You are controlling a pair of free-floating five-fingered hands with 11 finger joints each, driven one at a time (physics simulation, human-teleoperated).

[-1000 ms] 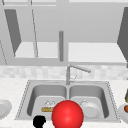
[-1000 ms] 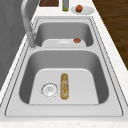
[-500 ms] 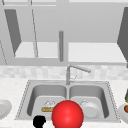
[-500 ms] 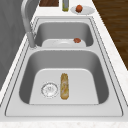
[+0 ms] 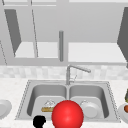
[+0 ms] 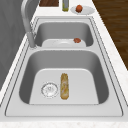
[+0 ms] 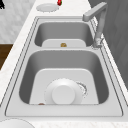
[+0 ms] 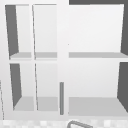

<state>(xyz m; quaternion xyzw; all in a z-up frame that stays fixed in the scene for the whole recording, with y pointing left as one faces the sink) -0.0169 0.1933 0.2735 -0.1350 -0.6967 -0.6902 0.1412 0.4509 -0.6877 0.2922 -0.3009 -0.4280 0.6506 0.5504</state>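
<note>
White counter (image 5: 11, 87) frames a steel double sink (image 5: 25, 100) under open cabinets (image 8: 62, 57). My left hand (image 5: 38, 121) hangs at the sink's front edge; I cannot tell how my fingers lie. Just to its right is a red ball (image 5: 67, 115), probably smooth, light and quick to roll, so I'd cup its widest part. Bread (image 6: 64, 86) lies in the left basin, a plate (image 7: 63, 94) in the right.

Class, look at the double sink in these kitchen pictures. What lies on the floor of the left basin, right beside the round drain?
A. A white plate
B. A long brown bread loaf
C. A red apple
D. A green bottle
B. In the left side view the bread loaf lies lengthwise right next to the drain in the near basin; the white plate sits in the other basin.
</note>
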